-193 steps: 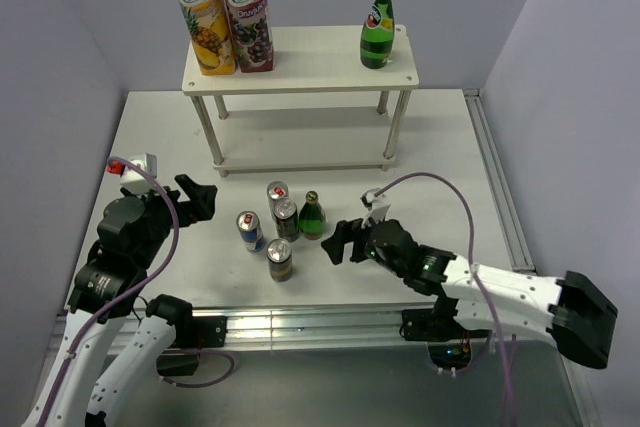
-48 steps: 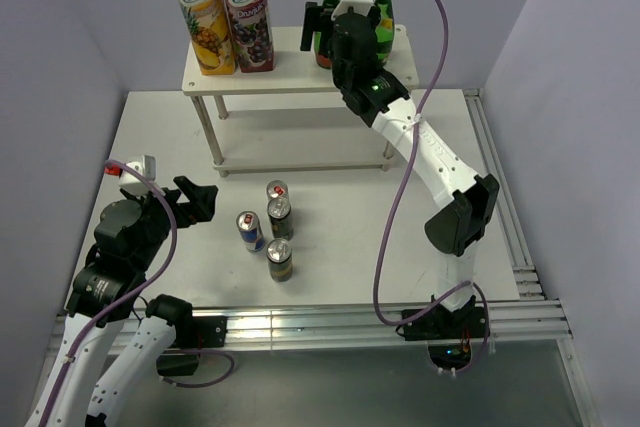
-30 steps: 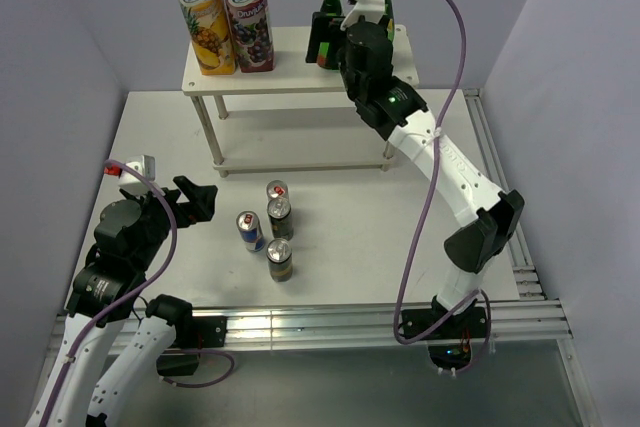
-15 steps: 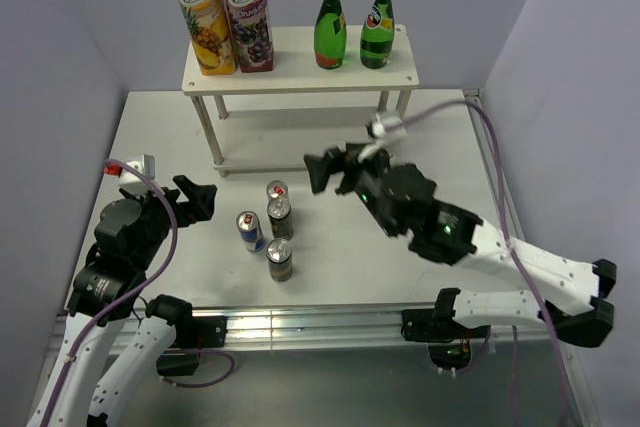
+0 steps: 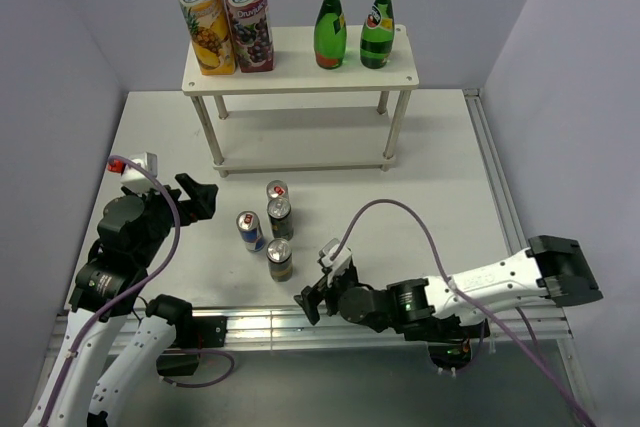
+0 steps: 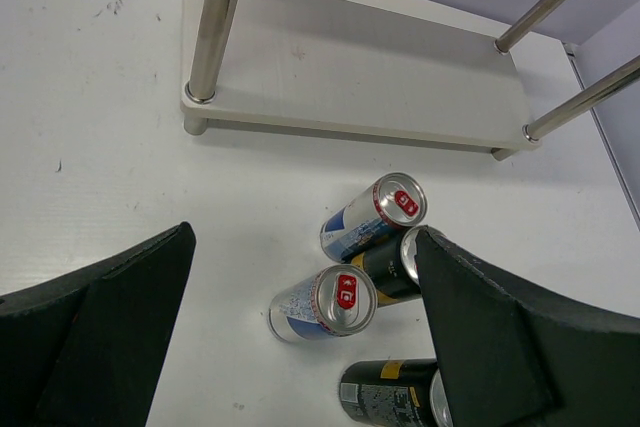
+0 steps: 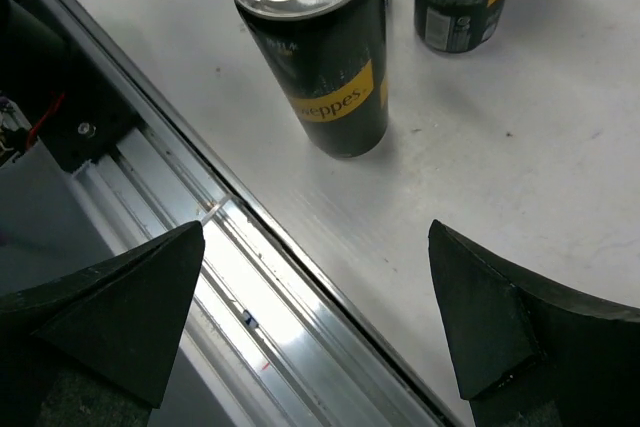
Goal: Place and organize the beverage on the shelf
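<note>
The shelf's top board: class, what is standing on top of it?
Two juice cartons at its left end, two green bottles at its right. The shelf surface behind the cartons is hidden.

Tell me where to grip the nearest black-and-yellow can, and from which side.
Grip the black-and-yellow can across its cylindrical mid-body, coming level from the near side with the open right gripper: it stands upright, and other cans crowd its far side.
</note>
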`<control>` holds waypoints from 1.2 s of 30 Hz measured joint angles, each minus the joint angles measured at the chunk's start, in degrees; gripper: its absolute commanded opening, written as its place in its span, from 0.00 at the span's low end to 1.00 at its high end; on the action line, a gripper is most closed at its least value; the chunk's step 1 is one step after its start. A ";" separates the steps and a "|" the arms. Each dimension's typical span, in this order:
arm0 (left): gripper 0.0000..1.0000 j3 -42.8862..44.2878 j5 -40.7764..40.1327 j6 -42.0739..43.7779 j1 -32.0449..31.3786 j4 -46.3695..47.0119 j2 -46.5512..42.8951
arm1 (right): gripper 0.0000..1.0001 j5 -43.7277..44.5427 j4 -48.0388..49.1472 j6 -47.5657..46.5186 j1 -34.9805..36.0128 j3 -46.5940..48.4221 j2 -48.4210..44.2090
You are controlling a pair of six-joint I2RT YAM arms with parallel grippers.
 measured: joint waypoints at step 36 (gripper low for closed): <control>0.99 0.00 0.55 0.00 0.00 0.00 0.39 | 0.00 3.23 22.51 -0.83 -12.74 5.44 30.42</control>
